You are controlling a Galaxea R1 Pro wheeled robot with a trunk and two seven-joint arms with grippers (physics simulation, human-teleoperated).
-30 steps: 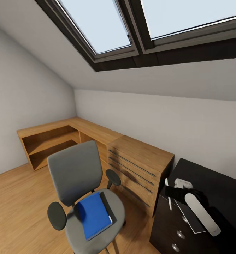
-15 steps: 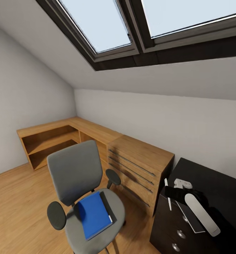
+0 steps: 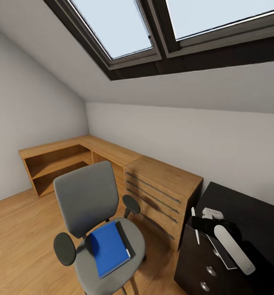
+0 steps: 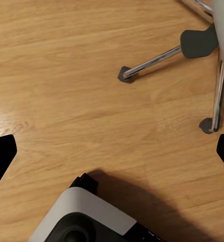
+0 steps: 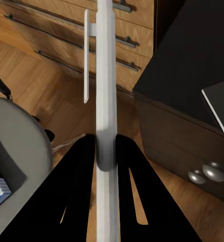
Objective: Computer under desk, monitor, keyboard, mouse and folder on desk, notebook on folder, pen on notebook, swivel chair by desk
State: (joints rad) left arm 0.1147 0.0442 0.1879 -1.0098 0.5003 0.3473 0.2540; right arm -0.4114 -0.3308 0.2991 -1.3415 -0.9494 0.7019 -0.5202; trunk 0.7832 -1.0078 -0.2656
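Observation:
The swivel chair (image 3: 87,196) stands on the wooden floor left of the desk (image 3: 252,213), facing me. On its grey seat lies the blue folder. My right gripper (image 3: 197,225) hovers over the desk's near corner, shut on the slim white pen (image 3: 193,212). In the right wrist view the black fingers (image 5: 86,166) of this gripper (image 5: 105,151) clamp the pen (image 5: 104,75) above the gap between chair and desk. My left gripper (image 4: 112,156) hangs low over the floor, open and with nothing in it.
A light wooden dresser (image 3: 165,188) with long bar handles stands against the wall between chair and desk, with low open shelves (image 3: 59,162) beyond it. A thin dark panel with pale edges (image 3: 221,252) lies on the desk corner. The chair's chrome legs (image 4: 152,61) spread nearby.

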